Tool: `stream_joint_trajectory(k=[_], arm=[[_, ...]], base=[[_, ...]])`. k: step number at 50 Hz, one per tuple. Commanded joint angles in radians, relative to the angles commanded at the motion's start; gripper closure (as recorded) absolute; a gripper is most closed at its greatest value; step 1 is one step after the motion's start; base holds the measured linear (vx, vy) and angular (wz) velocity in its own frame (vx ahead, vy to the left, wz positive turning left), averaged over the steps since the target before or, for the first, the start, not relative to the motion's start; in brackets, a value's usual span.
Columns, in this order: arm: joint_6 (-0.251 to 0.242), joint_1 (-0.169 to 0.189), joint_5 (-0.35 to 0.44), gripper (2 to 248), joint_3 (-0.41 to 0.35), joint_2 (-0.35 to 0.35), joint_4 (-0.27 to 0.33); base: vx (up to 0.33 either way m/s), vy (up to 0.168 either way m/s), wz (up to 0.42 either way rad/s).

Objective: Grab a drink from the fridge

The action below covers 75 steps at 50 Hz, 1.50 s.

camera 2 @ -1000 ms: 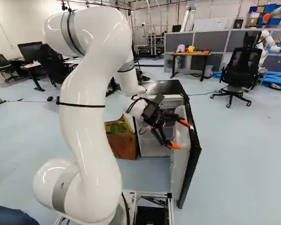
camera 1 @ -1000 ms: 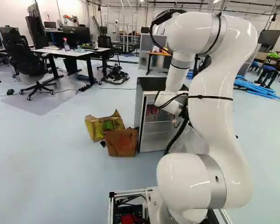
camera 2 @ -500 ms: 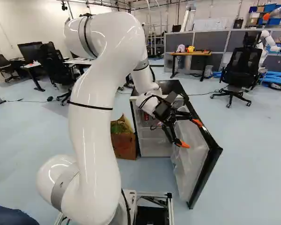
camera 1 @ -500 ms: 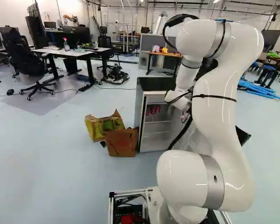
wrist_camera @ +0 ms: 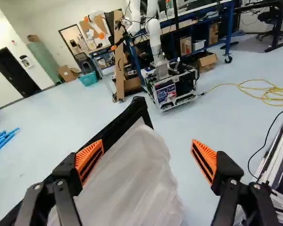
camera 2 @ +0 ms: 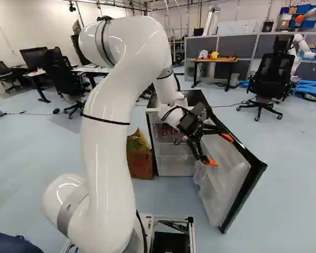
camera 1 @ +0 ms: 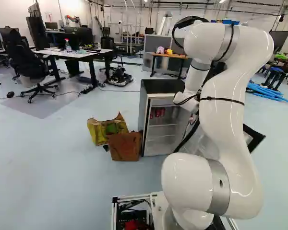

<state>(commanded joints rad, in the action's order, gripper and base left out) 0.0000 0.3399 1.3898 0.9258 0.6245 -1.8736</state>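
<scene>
Pincer gapes wide, ribbed orange pads near milky, wrinkled lining on the fridge door.

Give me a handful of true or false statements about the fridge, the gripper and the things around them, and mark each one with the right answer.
1. The fridge door stands open. True.
2. The gripper is closed around a drink. False: its fingers stand apart with no drink between them.
3. Red containers are in the upper part of the fridge. True.
4. The brown bag is on top of the fridge. False: the brown bag is on the floor beside it.
5. The blue tubes are inside the fridge. False: the blue tubes lie on the floor, away from it.
</scene>
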Motion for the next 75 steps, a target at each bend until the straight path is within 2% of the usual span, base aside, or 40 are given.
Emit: stream_joint_trajectory(k=[26,75], arm=[[0.0,-0.07,0.0,3,-0.187,-0.089,0.263],[0.0,-0.071,0.0,3,-0.465,-0.256,0.778]], base=[[0.0,0.0,0.0],[0.0,0.0,0.0]])
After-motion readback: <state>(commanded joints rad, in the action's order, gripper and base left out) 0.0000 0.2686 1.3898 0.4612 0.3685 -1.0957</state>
